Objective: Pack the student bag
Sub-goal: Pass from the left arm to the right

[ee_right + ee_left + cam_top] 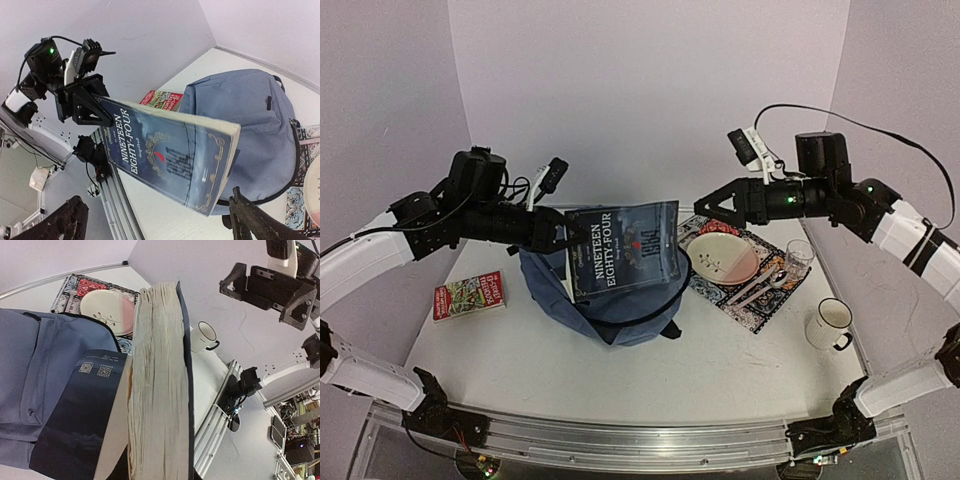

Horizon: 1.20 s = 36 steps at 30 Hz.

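Table (620,390), front bare: one student bag (620,315), one red book (469,296) at 9 o'clock.
Left pincer (560,237) grasps one blue book (625,250); right pincer (705,205) released.

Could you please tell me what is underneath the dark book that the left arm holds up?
The student bag lies on the table under the book, which the left gripper grips. The book covers the bag's middle; whether anything is inside cannot be seen.
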### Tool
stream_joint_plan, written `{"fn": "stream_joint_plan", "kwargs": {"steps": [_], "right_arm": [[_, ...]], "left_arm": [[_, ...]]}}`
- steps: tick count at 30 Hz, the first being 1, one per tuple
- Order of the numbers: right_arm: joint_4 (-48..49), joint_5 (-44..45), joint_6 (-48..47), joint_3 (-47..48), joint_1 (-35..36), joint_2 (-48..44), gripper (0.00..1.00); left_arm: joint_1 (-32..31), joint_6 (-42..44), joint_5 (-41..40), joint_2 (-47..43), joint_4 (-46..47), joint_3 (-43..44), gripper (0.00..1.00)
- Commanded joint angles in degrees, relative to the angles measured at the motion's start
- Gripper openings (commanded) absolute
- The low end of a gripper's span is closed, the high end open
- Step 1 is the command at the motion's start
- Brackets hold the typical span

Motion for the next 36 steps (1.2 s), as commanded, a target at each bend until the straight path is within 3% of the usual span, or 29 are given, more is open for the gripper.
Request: {"fn": "stream_joint_plan", "kwargs": {"steps": [1,8,15,22,32,36], "right_arm": [[9.0,-0.3,9.5,-6.4,-0.9,-0.2,0.98],[16.6,-5.7,17.0,-13.9,-2.6,3.7,0.98],[24.6,-10.8,22.4,-16.4,-2.6,8.9,0.98],[28.1,-16.5,23.1,-12.4,-2.6,13.5,0.98],[34.0,-25.0,24.5,-6.5,-3.6,14.6,0.97],[35.2,-27.8,25.6,-4.0,-3.7,15.8,0.92]], "left_arm": [[3.0,-0.1,2.9,0.8,6.7,4.7,0.0],[9.5,-6.0,15.6,1.6,18.1,0.3,0.0],[10.3,-10.1,20.6,2.6,25.3,-0.4,0.0],[10.3,-14.5,25.6,3.5,31.6,-2.4,0.0],[10.3,-16.8,30.5,3.5,32.0,-6.2,0.0],[10.3,-16.9,30.1,2.8,32.0,-7.5,0.0]]}}
